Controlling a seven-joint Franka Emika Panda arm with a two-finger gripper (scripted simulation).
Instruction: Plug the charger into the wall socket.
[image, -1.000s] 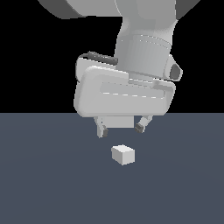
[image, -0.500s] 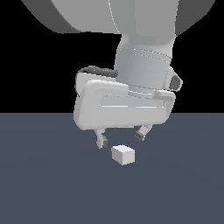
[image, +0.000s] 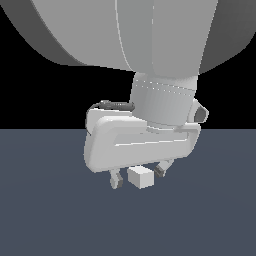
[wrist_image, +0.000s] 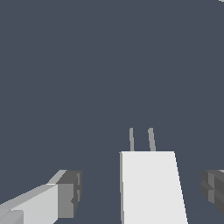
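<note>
Since a second ago the arm has come down over the block, and the gripper (image: 137, 178) now straddles it instead of hanging above. Its jaws stand wide apart and hold nothing: in the wrist view one dark fingertip (wrist_image: 70, 194) sits clear of the charger (wrist_image: 151, 186) on one side, the other fingertip (wrist_image: 213, 189) clear on the other. The charger (image: 140, 177) rests on the dark floor (image: 210, 215), between the fingers. Two thin prongs (wrist_image: 141, 139) stick out of its far face, along the gap between the fingers, so closing would likely pinch its plain sides. The wall socket is not in view.
</note>
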